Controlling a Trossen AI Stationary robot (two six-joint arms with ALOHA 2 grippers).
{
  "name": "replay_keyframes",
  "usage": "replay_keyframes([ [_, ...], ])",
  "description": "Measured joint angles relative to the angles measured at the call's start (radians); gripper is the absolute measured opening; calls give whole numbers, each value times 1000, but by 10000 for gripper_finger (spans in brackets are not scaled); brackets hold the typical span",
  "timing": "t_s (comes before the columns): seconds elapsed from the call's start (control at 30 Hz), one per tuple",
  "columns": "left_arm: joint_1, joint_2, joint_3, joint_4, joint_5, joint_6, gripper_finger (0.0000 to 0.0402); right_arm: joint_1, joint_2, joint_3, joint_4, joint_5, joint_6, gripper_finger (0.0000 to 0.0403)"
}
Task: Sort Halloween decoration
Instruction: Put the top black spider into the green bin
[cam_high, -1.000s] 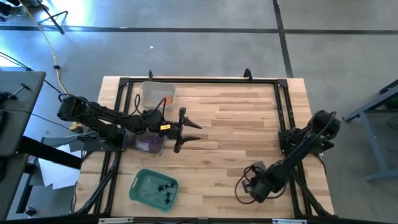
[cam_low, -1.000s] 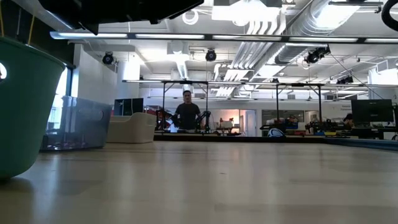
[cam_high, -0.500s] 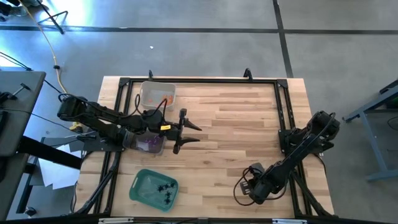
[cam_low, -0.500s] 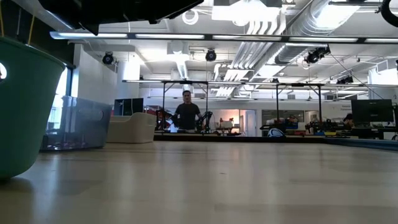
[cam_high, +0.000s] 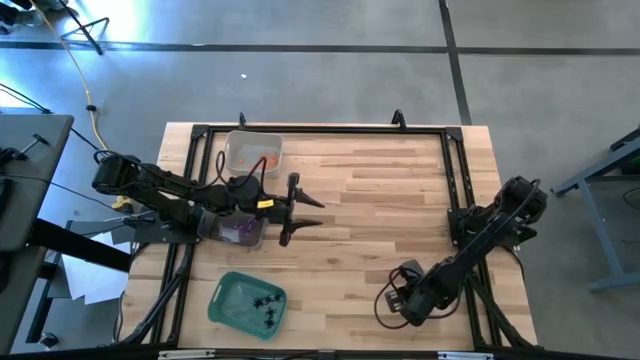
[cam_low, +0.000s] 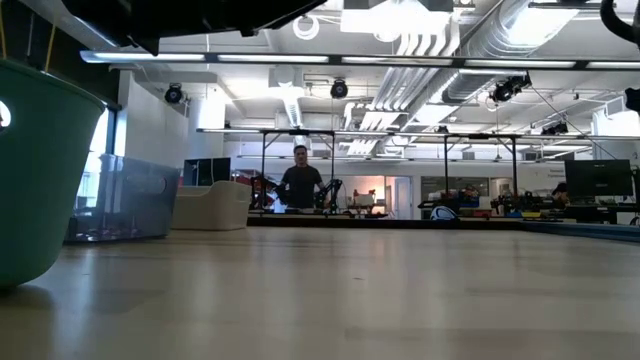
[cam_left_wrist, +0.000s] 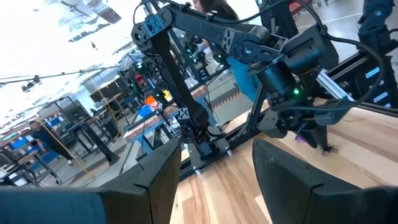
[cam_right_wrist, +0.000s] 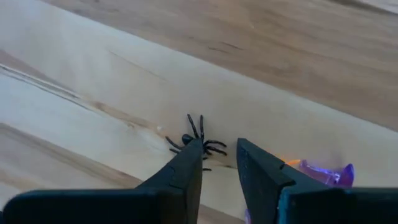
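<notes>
The right gripper (cam_right_wrist: 219, 163) is low over the wooden table (cam_high: 390, 200), near its front right part, with its fingers parted by a narrow gap. A black spider trinket (cam_right_wrist: 198, 144) lies flat on the boards right at the tip of one finger (cam_right_wrist: 186, 168), its body partly hidden by that tip and its legs spreading out past it; it sits against the finger rather than squarely in the gap, and nothing is clamped. A purple trinket (cam_right_wrist: 323, 172) with a touch of orange lies on the wood just beside the other finger, outside the gap.

The left gripper (cam_high: 292, 212) hovers with its fingers partly open and empty, past the clear tray of purple pieces (cam_high: 240, 232). Behind that stands a clear tray with orange pieces (cam_high: 252, 154), and near the front edge a green tray (cam_high: 246, 304) holds black spiders.

From table height a person (cam_low: 301, 182) stands far off in the room
</notes>
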Motion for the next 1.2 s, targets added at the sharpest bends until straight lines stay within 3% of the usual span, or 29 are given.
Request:
replay_keyframes([
  [0.37,-2,0,0,12,9,-16,186,1,-2,0,26,37,1,151],
  [0.93,-4,0,0,-19,66,-10,186,-32,51,4,87,18,-105,154],
  [1.07,-4,0,0,-29,67,-10,186,-53,53,3,83,-22,-155,140],
  [1.2,-4,0,0,-29,75,-9,186,-68,55,2,81,-60,-183,92],
])
